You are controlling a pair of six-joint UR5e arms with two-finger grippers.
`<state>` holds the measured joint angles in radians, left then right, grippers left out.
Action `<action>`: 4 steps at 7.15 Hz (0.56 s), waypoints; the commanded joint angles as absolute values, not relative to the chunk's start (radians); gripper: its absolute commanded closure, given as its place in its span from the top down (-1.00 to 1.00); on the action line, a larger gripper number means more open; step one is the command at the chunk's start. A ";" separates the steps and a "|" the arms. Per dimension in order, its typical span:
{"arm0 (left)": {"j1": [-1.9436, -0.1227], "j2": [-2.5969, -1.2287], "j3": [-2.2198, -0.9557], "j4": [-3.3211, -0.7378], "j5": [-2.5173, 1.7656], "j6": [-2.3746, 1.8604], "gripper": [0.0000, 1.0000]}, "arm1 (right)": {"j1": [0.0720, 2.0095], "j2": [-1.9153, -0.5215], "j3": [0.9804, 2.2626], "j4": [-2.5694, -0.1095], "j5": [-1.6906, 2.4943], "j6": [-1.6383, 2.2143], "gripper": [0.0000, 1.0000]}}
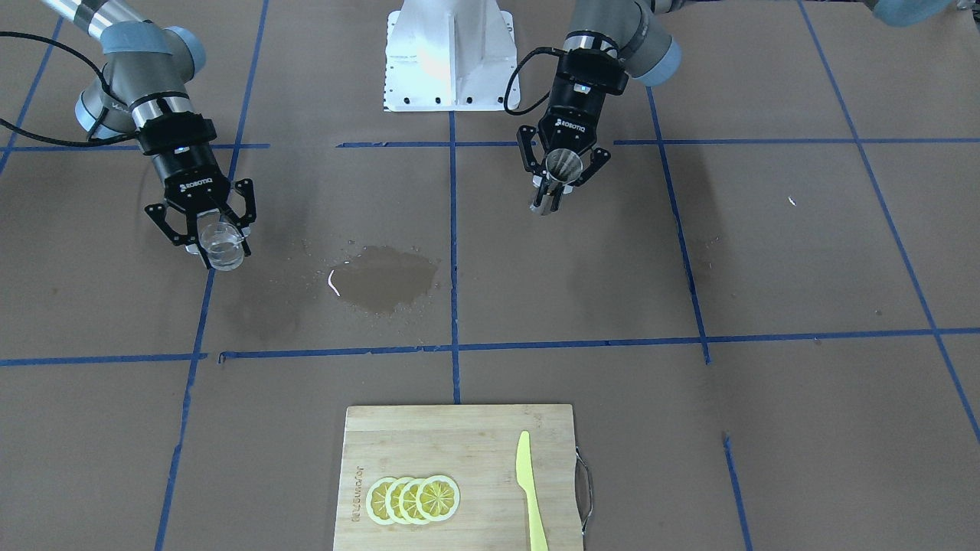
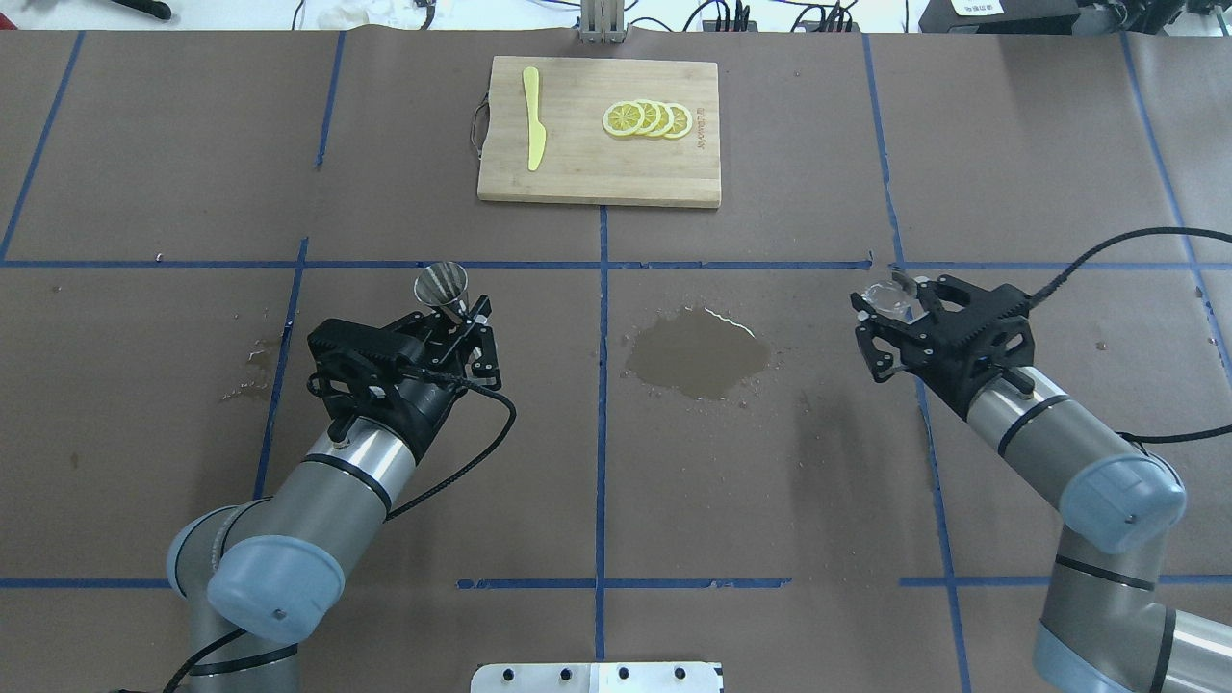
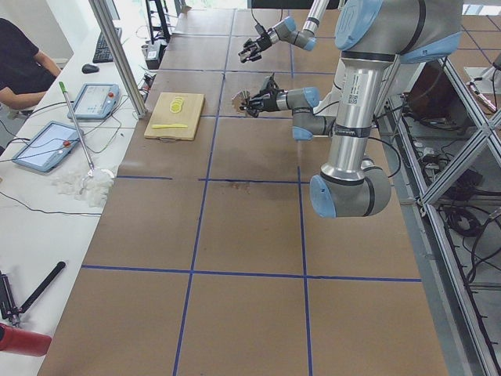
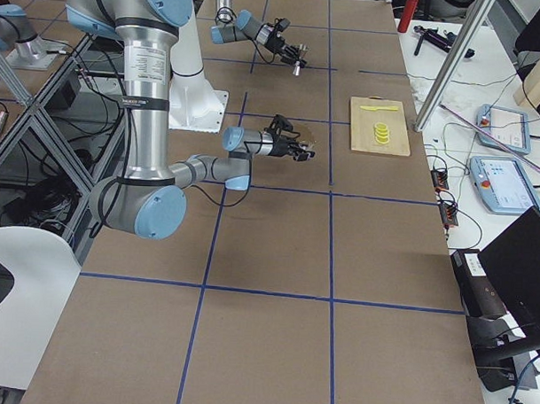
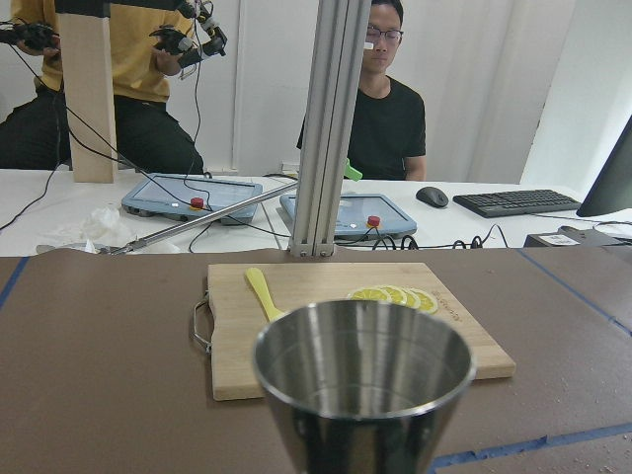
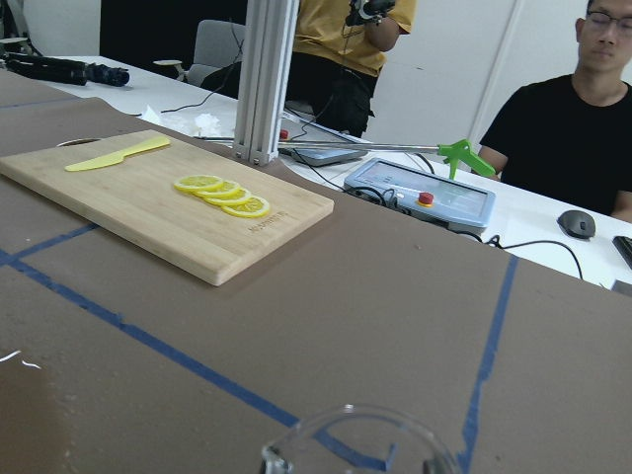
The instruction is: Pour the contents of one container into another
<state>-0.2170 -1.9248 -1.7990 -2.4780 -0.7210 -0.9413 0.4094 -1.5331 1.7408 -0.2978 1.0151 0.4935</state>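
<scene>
— Firstly, the containers: location?
— Steel cup (image 1: 563, 163), held clear of the bench (image 2: 144, 433), just left of the centre line and about midway between the near and far edges. Clear cup (image 1: 224, 251), likewise held aloft, toward the right edge at much the same depth.

— Grip status?
— Left tool (image 2: 452, 316) is closed on the steel cup low on its body, with the rim free. Right tool (image 2: 900, 306) is closed round the clear cup. Both holds look firm.

— The relation governing the coming move?
— The cups are well apart, each lying straight across the bench from the other, with a wet patch (image 2: 698, 354) on the brown paper between them. Their long axes stand near upright, mouths up. Neither rim is over the other, so in my judgement that gap must close before any tilt. The left arm is plainly nearer the middle.

— Materials?
— Steel cup: polished and tapered, a narrow waist between two flared cups; smooth, likely slippery. Clear cup: transparent, with a thin round rim and what looks like a small pouring lip. Its contents cannot be confirmed, so I cannot say which cup is the source.

— Surroundings?
— Bamboo cutting board (image 2: 577, 183) at the middle of the far edge, carrying lemon slices (image 2: 647, 118) and a yellow knife (image 2: 532, 130), well apart from both tools.
</scene>
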 commanded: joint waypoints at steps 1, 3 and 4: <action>-0.213 -1.954 -1.772 -2.476 -0.750 -0.925 -1.00 | 0.420 -1.425 1.860 -0.504 1.119 0.457 -1.00; -0.215 -1.983 -1.724 -2.477 -0.764 -0.890 -1.00 | 0.433 -1.381 1.985 -0.743 1.172 0.443 -1.00; -0.215 -2.015 -1.694 -2.477 -0.788 -0.859 -1.00 | 0.431 -1.364 1.982 -0.755 1.169 0.424 -1.00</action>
<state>-0.2141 -1.9819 -1.7272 -2.4772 -0.7672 -0.8936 0.4308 -1.3896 1.9588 -0.6903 1.1630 0.4434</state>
